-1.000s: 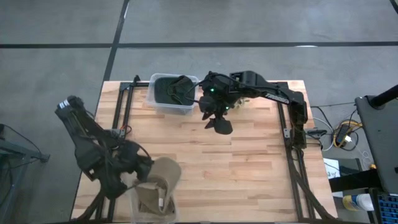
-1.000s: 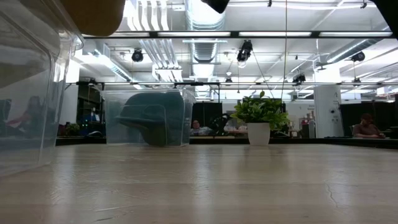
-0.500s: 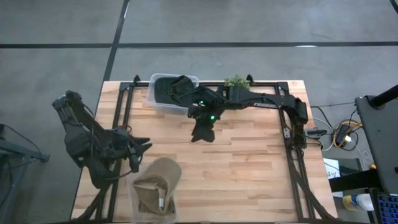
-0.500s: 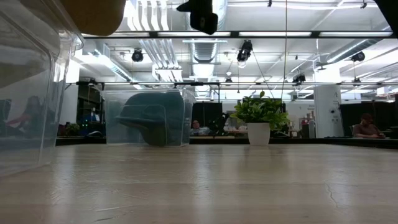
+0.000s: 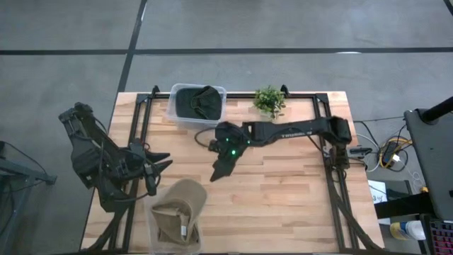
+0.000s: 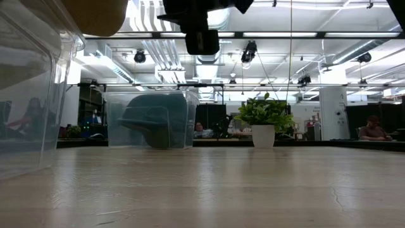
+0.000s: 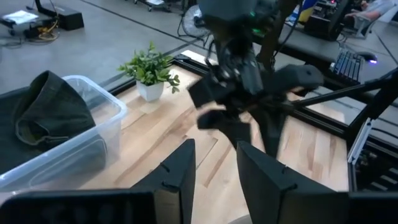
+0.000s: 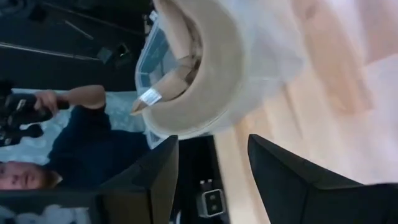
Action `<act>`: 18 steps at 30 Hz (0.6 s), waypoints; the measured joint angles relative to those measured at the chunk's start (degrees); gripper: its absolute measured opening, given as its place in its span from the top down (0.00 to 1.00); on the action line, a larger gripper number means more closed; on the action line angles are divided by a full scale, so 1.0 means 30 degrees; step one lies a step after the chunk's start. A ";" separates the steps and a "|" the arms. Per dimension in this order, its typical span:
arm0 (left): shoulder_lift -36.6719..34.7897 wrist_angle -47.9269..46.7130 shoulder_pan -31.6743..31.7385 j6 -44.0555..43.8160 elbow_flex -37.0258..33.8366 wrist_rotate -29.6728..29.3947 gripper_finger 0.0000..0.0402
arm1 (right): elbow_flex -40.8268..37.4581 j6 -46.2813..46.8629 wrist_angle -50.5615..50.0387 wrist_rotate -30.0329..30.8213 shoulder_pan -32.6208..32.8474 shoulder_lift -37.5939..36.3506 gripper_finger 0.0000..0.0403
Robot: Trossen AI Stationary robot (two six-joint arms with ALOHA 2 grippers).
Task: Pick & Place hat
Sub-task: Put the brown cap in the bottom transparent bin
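Note:
A tan hat [image 5: 181, 205] sits crown-down in a clear bin [image 5: 153, 225] at the table's near edge; it also shows in the right wrist view [image 8: 205, 68] and at the low view's top left [image 6: 95, 12]. A dark green hat [image 5: 199, 103] lies in a second clear bin [image 5: 173, 113] at the far edge. My right gripper [image 5: 220, 168] hangs open above mid-table, between the two bins and apart from both hats. My left gripper [image 5: 157, 161] is open, on the far side of the tan hat's bin and off it.
A small potted plant [image 5: 269, 100] stands at the far edge, right of the green hat's bin. Bare wood stretches across the table's middle and right half [image 5: 297, 184]. A person [image 8: 81, 143] shows beyond the near edge in the right wrist view.
My right gripper swung from beside the green hat's bin toward the near-left, closer to the tan hat's bin, and came lower. My left gripper drew back from the tan hat toward the far edge. Both hats stayed put.

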 joint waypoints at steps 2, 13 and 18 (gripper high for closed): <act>-0.0009 0.0000 0.0000 0.0343 0.0003 -0.0015 0.73 | -0.0544 0.0704 0.1312 0.0135 0.0329 0.0000 0.54; -0.0015 0.0000 0.0000 0.0433 -0.0007 -0.0031 0.73 | -0.1999 0.3452 0.4300 0.1620 0.1640 0.0007 0.54; -0.0007 0.0000 0.0000 0.0662 -0.0015 -0.0062 0.73 | -0.2083 0.4262 0.4646 0.2370 0.2138 0.0007 0.54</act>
